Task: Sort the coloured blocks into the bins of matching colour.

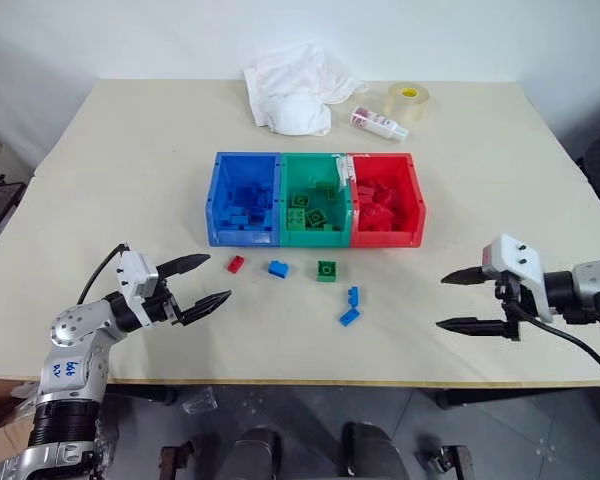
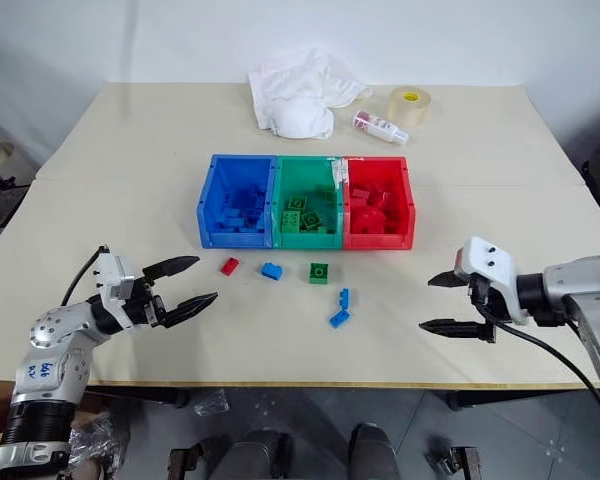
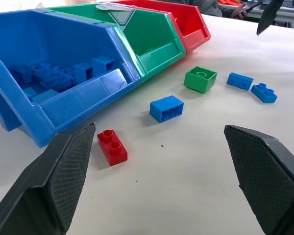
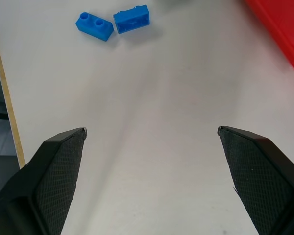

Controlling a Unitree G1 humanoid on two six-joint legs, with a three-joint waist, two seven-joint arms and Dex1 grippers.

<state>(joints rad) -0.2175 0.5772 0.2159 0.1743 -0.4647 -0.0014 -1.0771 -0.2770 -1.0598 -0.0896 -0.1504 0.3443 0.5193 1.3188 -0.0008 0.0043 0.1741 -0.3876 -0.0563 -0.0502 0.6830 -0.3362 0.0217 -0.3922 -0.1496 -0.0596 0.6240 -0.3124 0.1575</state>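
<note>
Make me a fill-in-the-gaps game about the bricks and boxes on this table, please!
1. Of the three joined bins, the one in the middle is ____.
2. The number of blue blocks lying loose on the table is ____.
3. The loose brick nearest the left gripper is the ____ one.
4. Both the left gripper and the right gripper have their fingers ____, holding nothing.

Missing words: green; three; red; open
</note>
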